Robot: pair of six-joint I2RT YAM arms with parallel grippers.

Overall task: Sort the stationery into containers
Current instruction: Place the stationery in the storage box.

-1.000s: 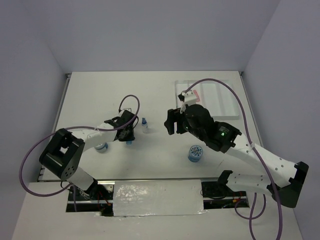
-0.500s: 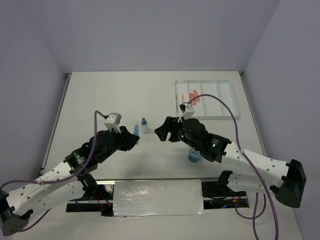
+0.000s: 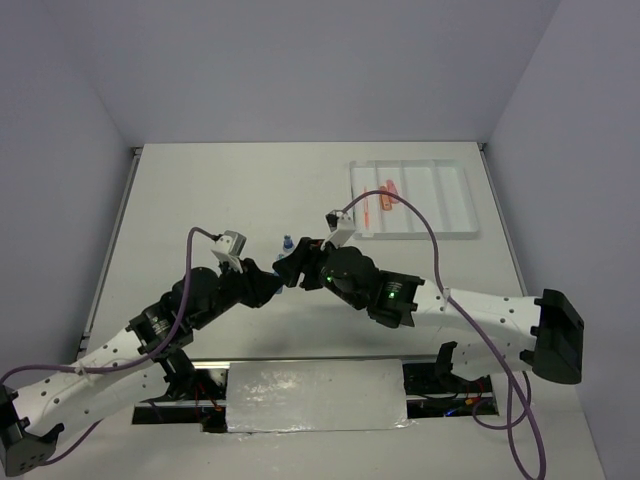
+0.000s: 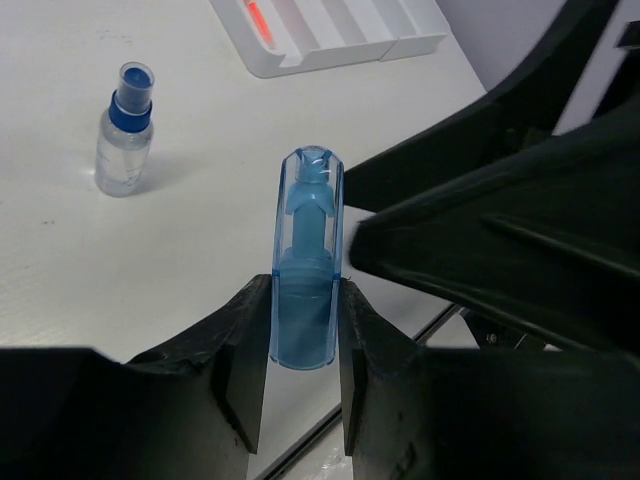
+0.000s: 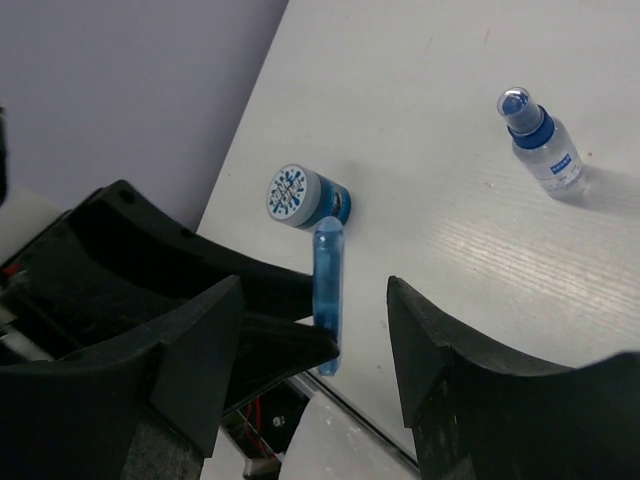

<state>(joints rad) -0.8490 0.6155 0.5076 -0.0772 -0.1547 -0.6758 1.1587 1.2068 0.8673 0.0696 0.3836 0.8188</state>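
Note:
My left gripper point(image 4: 303, 300) is shut on a clear blue capsule-like piece point(image 4: 308, 250) and holds it above the table, its free end pointing out. My right gripper point(image 5: 315, 340) is open, with its jaws wide on either side of that blue piece point(image 5: 328, 290), apart from it. In the top view the two grippers meet mid-table, left point(image 3: 270, 282) and right point(image 3: 294, 270). The white tray point(image 3: 430, 200) lies at the far right with pink and orange pieces point(image 3: 385, 197) in its two left compartments. The small blue-capped bottle point(image 4: 125, 130) stands on the table just beyond the grippers.
One blue roll with a patterned white top point(image 5: 305, 197) sits on the table under my left arm; it is hidden in the top view, as is the other roll. The table's near edge and a foil-covered gap point(image 3: 315, 395) lie just below the grippers.
My left gripper lifted the blue piece off the table and swung it right. My right gripper came left from near the tray and now straddles the piece.

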